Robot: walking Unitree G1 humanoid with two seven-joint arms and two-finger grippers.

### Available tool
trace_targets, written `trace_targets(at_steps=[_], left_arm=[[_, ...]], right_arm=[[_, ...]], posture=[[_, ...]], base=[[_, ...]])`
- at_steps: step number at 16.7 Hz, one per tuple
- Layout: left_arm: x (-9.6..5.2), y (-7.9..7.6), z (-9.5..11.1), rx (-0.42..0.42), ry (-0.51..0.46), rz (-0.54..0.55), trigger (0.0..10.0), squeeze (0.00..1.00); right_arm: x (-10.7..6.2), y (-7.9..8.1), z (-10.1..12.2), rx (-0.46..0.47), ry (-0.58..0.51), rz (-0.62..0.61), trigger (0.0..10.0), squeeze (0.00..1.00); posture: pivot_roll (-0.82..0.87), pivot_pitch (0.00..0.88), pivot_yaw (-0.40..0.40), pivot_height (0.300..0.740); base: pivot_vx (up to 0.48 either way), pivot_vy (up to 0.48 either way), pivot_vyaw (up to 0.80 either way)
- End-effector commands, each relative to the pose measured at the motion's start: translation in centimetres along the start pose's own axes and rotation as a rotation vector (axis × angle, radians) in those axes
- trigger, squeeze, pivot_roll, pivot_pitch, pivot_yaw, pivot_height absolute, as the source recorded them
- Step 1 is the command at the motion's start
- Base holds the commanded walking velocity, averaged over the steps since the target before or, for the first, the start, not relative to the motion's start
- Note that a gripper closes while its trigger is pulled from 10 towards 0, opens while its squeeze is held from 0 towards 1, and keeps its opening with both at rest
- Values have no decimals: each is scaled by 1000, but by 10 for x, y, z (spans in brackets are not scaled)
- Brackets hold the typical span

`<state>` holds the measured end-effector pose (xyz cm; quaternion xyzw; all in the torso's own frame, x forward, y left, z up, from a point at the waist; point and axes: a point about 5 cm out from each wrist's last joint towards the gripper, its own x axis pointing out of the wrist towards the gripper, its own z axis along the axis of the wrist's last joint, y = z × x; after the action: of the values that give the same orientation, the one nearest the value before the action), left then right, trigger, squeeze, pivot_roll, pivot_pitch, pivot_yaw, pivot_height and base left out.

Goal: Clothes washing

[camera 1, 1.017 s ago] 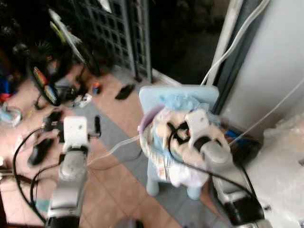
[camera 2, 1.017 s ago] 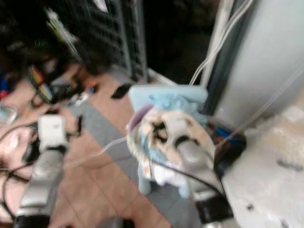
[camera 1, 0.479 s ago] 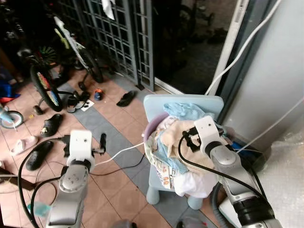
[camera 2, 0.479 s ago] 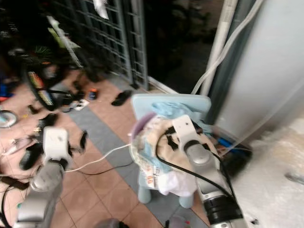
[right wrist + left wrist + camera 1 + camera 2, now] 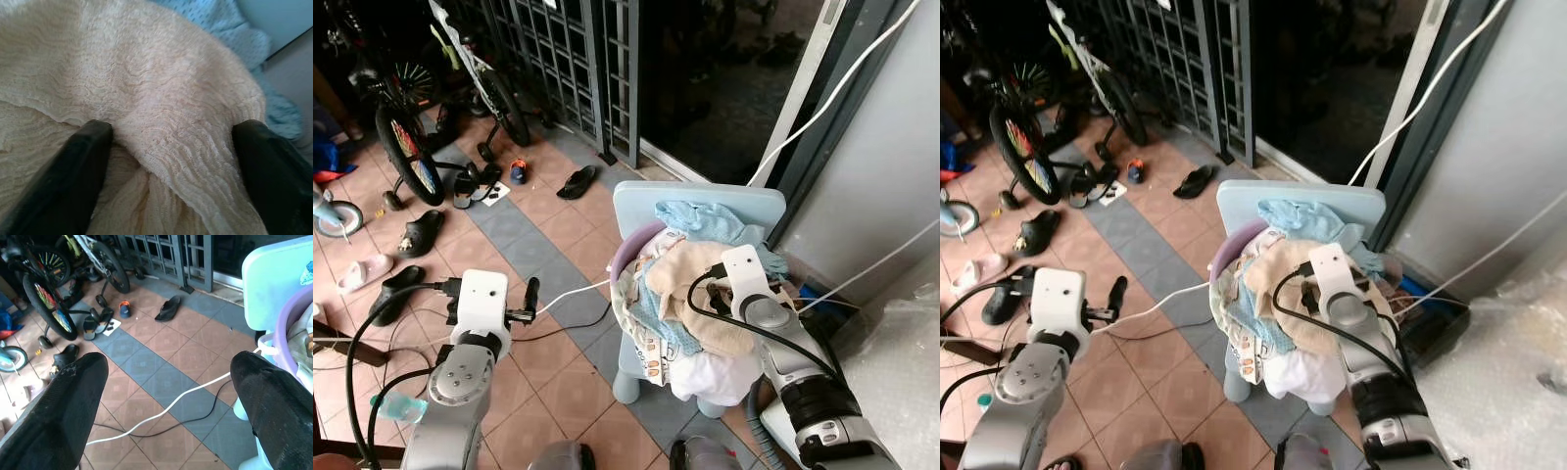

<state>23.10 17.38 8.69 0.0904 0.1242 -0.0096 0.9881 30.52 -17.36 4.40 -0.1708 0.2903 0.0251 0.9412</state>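
A pile of clothes fills a purple basket (image 5: 625, 257) that stands on a light blue plastic chair (image 5: 700, 196). A cream knitted cloth (image 5: 680, 279) lies on top, with a light blue cloth (image 5: 705, 220) behind it. My right gripper (image 5: 173, 129) is open and pressed down into the cream cloth. Its two black fingers (image 5: 80, 166) stand wide apart on either side of a raised fold. My left gripper (image 5: 168, 364) hangs open over the tiled floor to the left of the chair, with nothing between its fingers.
A white cable (image 5: 573, 294) runs across the floor to the chair. Bicycles (image 5: 406, 147), sandals (image 5: 576, 181) and shoes (image 5: 416, 233) lie by the metal gate (image 5: 568, 59) on the left. A plastic-covered appliance (image 5: 906, 343) stands at the right, with hoses (image 5: 822, 98) up the wall.
The camera has swung and the blur has cleared. My right gripper stays on the clothes pile, pushed into the cream cloth. The left arm has moved down a little.
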Motion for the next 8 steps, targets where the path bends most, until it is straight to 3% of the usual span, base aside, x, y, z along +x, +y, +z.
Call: trace_targets(at_steps=[1, 3, 8], left_arm=[[-2, 3, 2, 12, 1, 10, 10000, 0], [-1, 6, 2, 9, 10, 32, 10000, 0], [2, 1, 3, 2, 10, 38, 10000, 0]], right_arm=[[1, 2, -7, 11, 40, 11, 0, 0], [0, 4, -11, 23, 65, 48, 0, 0], [-4, -3, -14, 55, 54, 47, 0, 0]], posture=[[28, 124, 45, 740], [13, 160, 38, 740], [-4, 147, 42, 740]], base=[[0, 0, 0], [0, 0, 0], [0, 0, 0]])
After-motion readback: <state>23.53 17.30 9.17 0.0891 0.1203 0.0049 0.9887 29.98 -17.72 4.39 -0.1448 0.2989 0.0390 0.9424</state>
